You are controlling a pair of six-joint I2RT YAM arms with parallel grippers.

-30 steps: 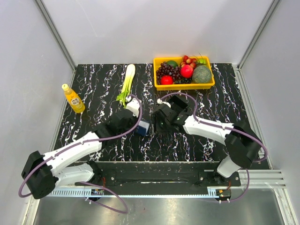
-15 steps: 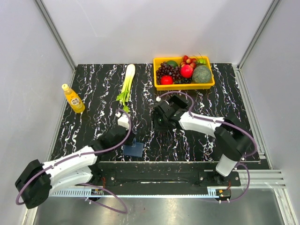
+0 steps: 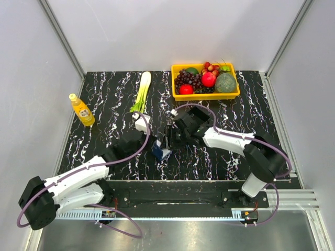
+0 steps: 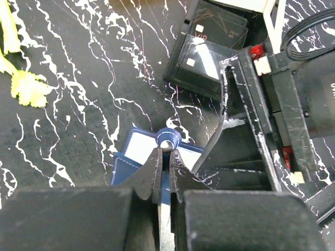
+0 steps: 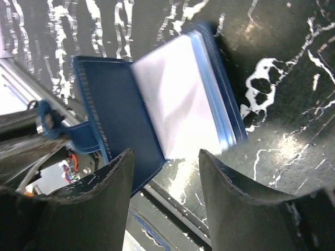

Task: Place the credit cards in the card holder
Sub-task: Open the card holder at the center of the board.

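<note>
The navy card holder [image 3: 160, 152] hangs open just above the table between the two arms. My left gripper [image 4: 166, 152] is shut on its strap tab with the snap button [image 4: 168, 138]; seen from above, that gripper [image 3: 152, 145] is at the holder's left. In the right wrist view the holder's pale blue inside [image 5: 180, 102] faces the camera, with the navy flap [image 5: 112, 112] beside it. My right gripper [image 5: 165, 175] is open just in front of the holder's lower edge, and nothing is between its fingers. Dark credit cards [image 4: 217, 29] lie in a black tray [image 4: 175, 65].
A yellow basket [image 3: 207, 97] of fruit stands at the back right. An orange drink bottle [image 3: 82, 110] is at the left, and a leafy green stalk [image 3: 142, 90] lies at the back centre. The right arm [image 3: 230, 140] covers the tray from above.
My left gripper has carried the card holder up and right, from the near edge back toward the right gripper. The right gripper has shifted slightly toward it.
</note>
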